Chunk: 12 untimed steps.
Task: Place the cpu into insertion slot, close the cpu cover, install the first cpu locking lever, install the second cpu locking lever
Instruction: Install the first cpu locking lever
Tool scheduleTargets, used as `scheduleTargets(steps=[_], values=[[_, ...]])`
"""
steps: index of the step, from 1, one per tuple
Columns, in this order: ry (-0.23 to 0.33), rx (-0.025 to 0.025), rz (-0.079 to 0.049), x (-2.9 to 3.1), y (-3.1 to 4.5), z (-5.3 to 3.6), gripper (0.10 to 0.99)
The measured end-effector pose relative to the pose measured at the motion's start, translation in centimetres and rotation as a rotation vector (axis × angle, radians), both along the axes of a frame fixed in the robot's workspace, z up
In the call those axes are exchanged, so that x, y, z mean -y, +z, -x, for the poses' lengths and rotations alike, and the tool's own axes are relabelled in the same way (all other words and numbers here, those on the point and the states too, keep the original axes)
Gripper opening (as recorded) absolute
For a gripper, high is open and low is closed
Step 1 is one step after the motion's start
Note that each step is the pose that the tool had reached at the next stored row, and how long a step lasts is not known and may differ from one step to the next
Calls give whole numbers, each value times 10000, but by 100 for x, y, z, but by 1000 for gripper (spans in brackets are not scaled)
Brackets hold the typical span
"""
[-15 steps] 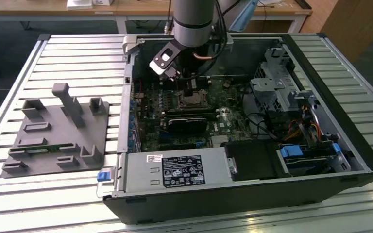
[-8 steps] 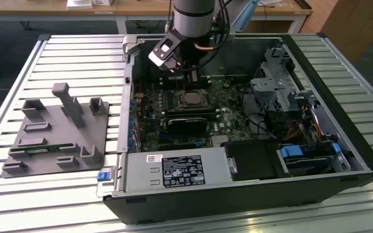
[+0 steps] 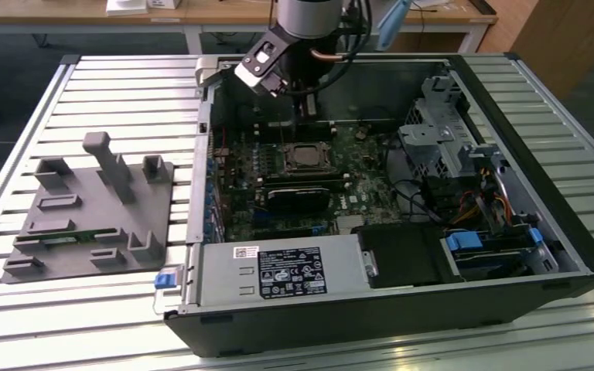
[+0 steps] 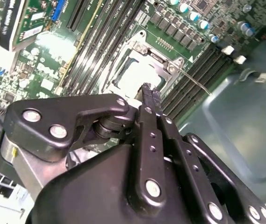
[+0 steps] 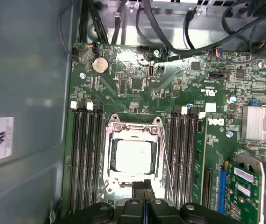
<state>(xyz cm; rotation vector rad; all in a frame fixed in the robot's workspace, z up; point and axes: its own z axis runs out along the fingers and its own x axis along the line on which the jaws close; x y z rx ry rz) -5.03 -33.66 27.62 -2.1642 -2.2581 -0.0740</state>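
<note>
Your end effector (image 4: 149,93), pinched shut on nothing, hangs beside the cpu cover (image 5: 133,128); slipping off the thin locking lever (image 4: 196,82) could gouge the board (image 5: 170,93).

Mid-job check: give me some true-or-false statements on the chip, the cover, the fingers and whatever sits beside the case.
1. The chip lies inside the window of the metal cover. True.
2. The fingers are spread wide open. False: they are pressed together.
3. The fingers grip the chip. False: nothing shows between them, and the chip lies on the board beyond their tips.
4. A grey stand sits outside the case, on the exterior view's left. True.
</note>
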Motion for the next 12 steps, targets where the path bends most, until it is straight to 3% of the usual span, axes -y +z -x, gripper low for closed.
scheduleTargets(steps=[3, 12], values=[[182, 0, 0, 0, 15, 0, 106], [1832, -1, 2, 0, 13, 0, 106]])
